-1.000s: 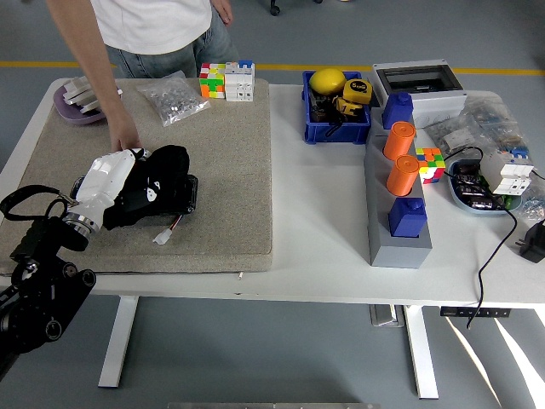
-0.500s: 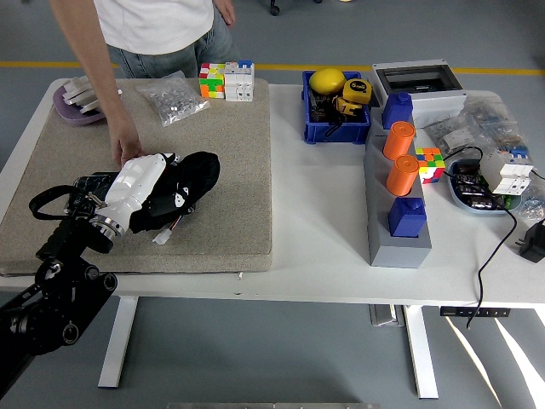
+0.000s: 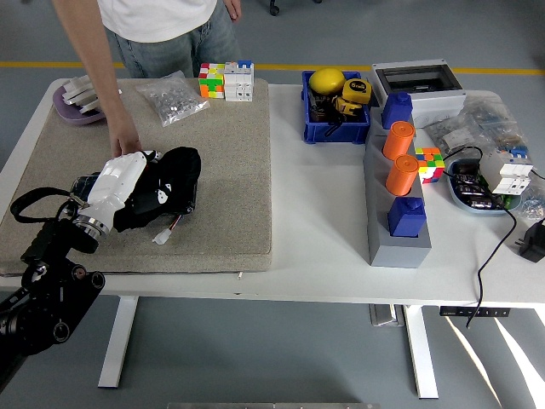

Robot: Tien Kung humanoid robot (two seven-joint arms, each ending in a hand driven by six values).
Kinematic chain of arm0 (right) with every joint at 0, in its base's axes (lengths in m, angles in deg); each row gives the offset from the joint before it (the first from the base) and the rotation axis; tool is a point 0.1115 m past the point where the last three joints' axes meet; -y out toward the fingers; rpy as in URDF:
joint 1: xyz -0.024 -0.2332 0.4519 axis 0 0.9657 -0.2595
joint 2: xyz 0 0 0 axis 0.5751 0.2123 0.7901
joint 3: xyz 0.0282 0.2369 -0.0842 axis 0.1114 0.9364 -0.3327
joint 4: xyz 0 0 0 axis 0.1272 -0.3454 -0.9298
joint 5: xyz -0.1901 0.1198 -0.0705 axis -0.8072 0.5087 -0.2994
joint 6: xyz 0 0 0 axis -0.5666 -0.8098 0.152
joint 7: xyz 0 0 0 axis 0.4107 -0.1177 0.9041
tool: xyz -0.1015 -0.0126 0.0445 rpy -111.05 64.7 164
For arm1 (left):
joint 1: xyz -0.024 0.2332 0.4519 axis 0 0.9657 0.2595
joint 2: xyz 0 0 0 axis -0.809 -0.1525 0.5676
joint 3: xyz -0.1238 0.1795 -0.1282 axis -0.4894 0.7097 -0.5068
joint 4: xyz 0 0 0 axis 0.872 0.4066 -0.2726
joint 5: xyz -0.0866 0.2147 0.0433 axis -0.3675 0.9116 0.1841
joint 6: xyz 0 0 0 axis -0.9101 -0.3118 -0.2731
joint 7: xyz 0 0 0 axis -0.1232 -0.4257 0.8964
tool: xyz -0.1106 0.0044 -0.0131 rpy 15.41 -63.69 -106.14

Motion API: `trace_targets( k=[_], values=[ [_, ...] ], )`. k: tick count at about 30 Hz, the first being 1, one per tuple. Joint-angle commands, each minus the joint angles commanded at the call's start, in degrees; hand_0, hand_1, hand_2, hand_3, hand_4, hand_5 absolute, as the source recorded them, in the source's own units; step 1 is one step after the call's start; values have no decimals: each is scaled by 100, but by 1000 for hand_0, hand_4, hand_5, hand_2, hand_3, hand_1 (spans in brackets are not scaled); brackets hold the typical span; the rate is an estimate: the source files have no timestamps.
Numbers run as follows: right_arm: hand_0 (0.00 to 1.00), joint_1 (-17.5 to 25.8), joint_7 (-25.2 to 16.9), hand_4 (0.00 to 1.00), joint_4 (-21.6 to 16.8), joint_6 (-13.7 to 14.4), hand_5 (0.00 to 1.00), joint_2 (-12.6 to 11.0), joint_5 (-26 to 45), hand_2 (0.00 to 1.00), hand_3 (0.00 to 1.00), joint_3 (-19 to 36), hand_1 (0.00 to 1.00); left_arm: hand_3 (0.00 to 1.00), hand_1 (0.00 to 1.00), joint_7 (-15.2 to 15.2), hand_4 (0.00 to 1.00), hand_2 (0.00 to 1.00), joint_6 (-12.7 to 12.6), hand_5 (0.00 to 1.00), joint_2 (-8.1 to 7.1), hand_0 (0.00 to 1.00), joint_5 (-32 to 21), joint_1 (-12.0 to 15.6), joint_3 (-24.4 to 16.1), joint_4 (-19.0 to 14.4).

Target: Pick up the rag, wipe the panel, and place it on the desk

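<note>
Your left hand (image 3: 119,183) lies on the black rag (image 3: 170,183), fingers pressed over it, on the panel (image 3: 89,183) at the mat's left part. The rag bulges toward 2 o'clock from your fingers. A person's hand (image 3: 128,143) touches the panel's far edge.

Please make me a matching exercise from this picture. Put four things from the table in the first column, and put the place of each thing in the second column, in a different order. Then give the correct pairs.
Things
1. black rag
2. yellow ball
3. clear bag of small parts
4. purple dish

Places
A. in the blue bin
B. at the far left corner of the beige mat
C. under the robot's left hand, on the panel
D. on the mat, left of the colour cubes

Pairs: 1-C, 2-A, 3-D, 4-B
</note>
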Motion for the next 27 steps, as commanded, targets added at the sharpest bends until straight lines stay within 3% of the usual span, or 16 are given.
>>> trace_targets(
  k=[20, 27],
  values=[
    [789, -2, 1, 998, 0, 1, 561, 6, 23, 686, 643, -2, 626, 320, 191, -82, 2, 415, 9, 2, -294, 275, 158, 113, -1069, 596],
    [789, 1, 17, 998, 0, 4, 561, 3, 51, 686, 642, -26, 626, 318, 193, -90, 2, 413, 4, 2, -408, 288, 227, 165, -1357, 630]
  ],
)
